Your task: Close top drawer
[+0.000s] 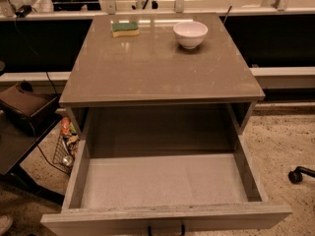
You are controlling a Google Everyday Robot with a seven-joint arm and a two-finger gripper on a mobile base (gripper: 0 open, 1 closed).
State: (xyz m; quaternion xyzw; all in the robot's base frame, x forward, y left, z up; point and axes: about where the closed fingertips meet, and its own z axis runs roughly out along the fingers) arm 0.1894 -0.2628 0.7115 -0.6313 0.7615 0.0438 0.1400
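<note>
One top drawer (162, 181) wide open, front edge well forward of cabinet top (157, 68); gripper unseen, state untellable.

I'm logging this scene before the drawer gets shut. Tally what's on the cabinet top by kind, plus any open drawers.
sponge: 1
white bowl: 1
top drawer, pulled open: 1
Total: 3
The gripper is out of the camera view, so it is not counted.
</note>
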